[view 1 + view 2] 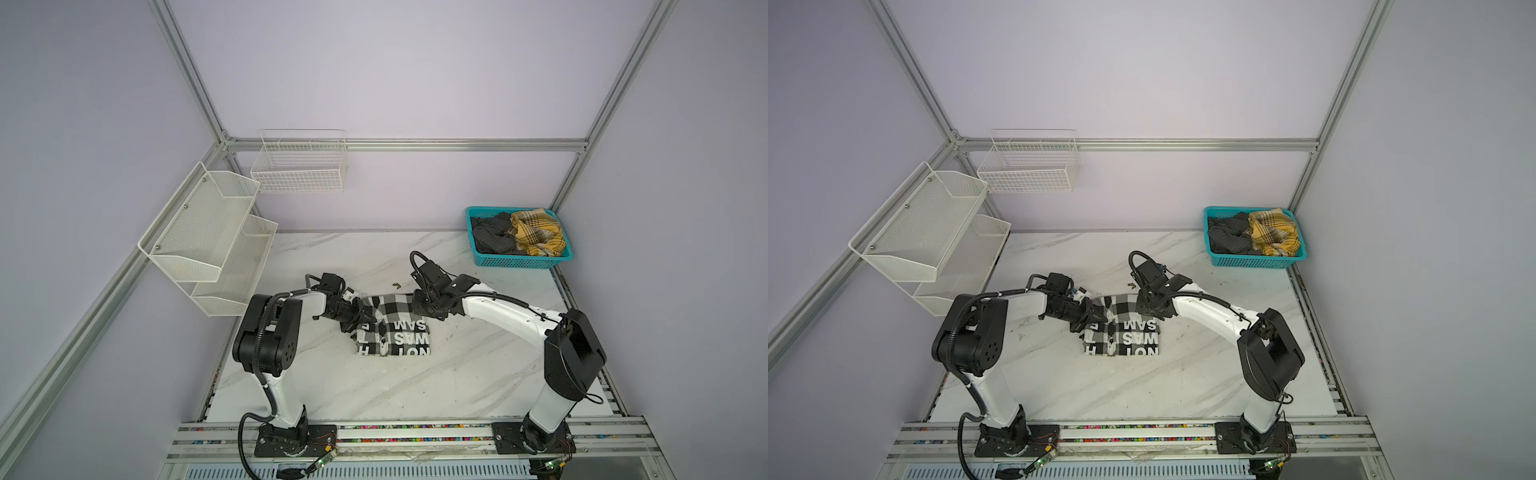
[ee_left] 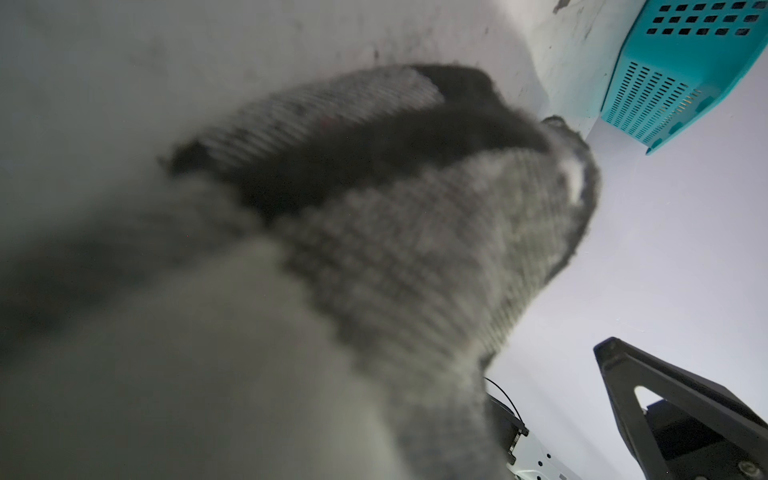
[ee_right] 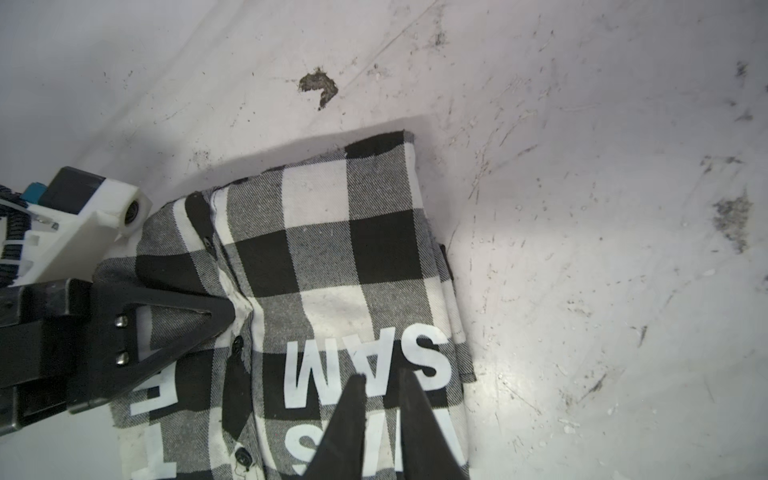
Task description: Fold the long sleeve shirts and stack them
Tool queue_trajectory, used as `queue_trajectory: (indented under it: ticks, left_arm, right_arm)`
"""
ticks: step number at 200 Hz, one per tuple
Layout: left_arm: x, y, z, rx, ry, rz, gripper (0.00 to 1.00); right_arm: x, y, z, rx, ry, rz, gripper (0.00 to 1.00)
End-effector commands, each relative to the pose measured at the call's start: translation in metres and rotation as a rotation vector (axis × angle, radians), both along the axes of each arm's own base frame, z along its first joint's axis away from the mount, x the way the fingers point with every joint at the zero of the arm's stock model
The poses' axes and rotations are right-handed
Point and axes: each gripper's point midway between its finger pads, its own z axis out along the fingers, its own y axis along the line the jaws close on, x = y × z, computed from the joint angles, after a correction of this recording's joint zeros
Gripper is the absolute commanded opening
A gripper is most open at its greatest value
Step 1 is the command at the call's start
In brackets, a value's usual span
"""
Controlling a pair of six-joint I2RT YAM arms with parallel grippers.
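my left claw (image 3: 229, 310) is closed right down. its tip sits at a pucker in the checked shirt (image 3: 332, 257) beside the button strip, so i read it as pinching that cloth. its own wrist view backs this up: blurred weave is bunched against the lens and fills most of the frame.

my right claw (image 3: 383, 386) is narrow, the two tips a slit apart with nothing visibly caught between them. they point down over the white lettering, and i cannot tell whether they press the cloth or hang just above it. my guess is that one claw steadies the bundle while the other tugs the button side flat, which would explain why they sit at opposite ends of the far edge.

the shirt lies in the middle of the marble table (image 1: 415, 386) as a compact rectangle, letters up and buttons showing, with layers tucked under on the side nearest the right arm. to me the folding looks nearly finished and this is tidying. a dark chip in the tabletop (image 3: 318, 85) lies just beyond the far edge, apart from the cloth.

further out, the teal basket (image 1: 521, 262) in the far right corner holds a yellow plaid garment (image 1: 538, 232) and a dark one (image 1: 492, 237), presumably waiting their turn. i see no folded pile on the table, so stacking is not yet begun. white mesh shelves (image 1: 208, 232) and a wire basket (image 1: 299, 166) hang on the walls, well apart from the work.
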Motion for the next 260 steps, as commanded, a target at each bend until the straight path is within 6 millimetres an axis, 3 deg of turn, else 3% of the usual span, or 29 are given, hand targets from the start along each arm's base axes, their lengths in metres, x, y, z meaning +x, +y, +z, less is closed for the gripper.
queue_trajectory:
  ticks: [1,62,123,184,203,237,260]
  left_arm:
    - [0.021,0.005,0.033,0.031,-0.102,0.015,0.02]
    - [0.020,0.019,0.048,0.131,-0.127,-0.008,0.00]
    - [0.028,0.036,0.080,0.187,-0.187,-0.031,0.00]
    - [0.020,0.048,0.092,0.192,-0.178,-0.035,0.00]
    - [0.017,0.054,0.105,0.203,-0.198,-0.031,0.00]
    - [0.004,0.086,0.134,0.394,-0.207,0.027,0.00]
    - [-0.013,0.126,0.159,0.640,-0.189,0.085,0.00]
  right_arm:
    - [0.005,0.004,-0.010,-0.026,0.002,0.039,0.20]
    - [-0.005,0.026,-0.047,0.023,0.081,0.117,0.20]
    - [-0.010,0.075,-0.079,0.061,0.124,0.183,0.20]
    - [-0.012,0.091,-0.082,0.101,0.127,0.157,0.20]
    - [-0.017,0.100,-0.085,0.115,0.130,0.169,0.20]
    - [-0.030,0.144,-0.086,0.201,0.142,0.241,0.21]
    - [-0.037,0.187,-0.082,0.314,0.150,0.306,0.24]
